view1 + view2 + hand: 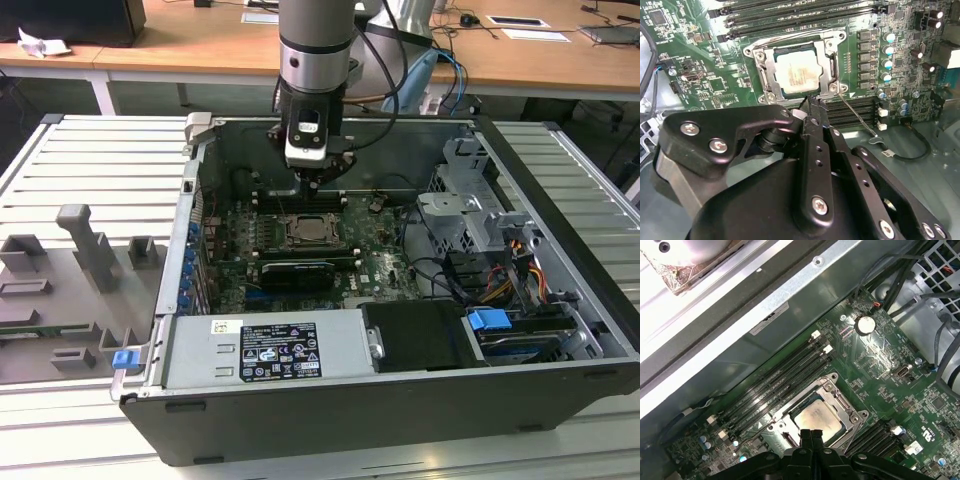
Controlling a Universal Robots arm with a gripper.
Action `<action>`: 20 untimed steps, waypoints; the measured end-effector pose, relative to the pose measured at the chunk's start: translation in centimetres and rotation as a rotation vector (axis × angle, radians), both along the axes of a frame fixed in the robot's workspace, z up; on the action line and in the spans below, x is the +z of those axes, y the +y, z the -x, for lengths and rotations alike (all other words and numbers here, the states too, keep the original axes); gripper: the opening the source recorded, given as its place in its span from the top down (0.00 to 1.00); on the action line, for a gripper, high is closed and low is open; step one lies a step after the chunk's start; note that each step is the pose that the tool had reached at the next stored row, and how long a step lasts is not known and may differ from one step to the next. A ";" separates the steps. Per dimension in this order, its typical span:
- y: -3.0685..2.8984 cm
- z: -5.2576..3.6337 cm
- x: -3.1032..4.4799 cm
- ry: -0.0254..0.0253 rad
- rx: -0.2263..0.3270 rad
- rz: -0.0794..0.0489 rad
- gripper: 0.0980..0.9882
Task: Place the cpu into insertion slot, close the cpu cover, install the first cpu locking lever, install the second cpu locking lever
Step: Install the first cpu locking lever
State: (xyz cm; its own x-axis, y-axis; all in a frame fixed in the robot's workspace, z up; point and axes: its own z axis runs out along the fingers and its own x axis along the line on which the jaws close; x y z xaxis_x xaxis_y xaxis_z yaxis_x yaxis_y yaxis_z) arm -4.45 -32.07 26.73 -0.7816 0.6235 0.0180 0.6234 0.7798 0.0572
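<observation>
1. Hanging low inside the case, the pincer has its two fingers pressed together, with nothing between them.
2. Its tip is just beside the edge of the socket. I cannot tell if it touches.
3. The cpu sits in the socket already, and its pale metal top shows.
4. The cover lies down around the cpu like a picture frame, and it looks flat.
5. One lever, a thin wire, sticks out from a socket corner near the pincer tip. It crosses the dark slots and looks loose, not hooked down.
6. I think the cpu is light, thin and stiff, and easy to hurt. It should be held by its sides, never squeezed hard.
7. The cover is likely thin, stiff metal that swings on a hinge, so a soft push on its free edge should do.
8. The lever is probably springy and slippery. Its bent end looks like the best place to push.
9. The green board around the socket is full of tiny parts that a slip could knock.
10. The case rests on a grey slatted counter.
</observation>
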 end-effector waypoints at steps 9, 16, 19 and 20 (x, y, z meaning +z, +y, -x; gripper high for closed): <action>0.00 0.00 0.00 0.0000 0.186 0.000 0.99; 0.00 0.00 0.00 0.0000 0.257 0.000 0.99; -0.01 0.00 0.00 0.0000 0.279 0.000 0.99; -0.01 0.00 0.00 0.0000 0.288 0.000 0.99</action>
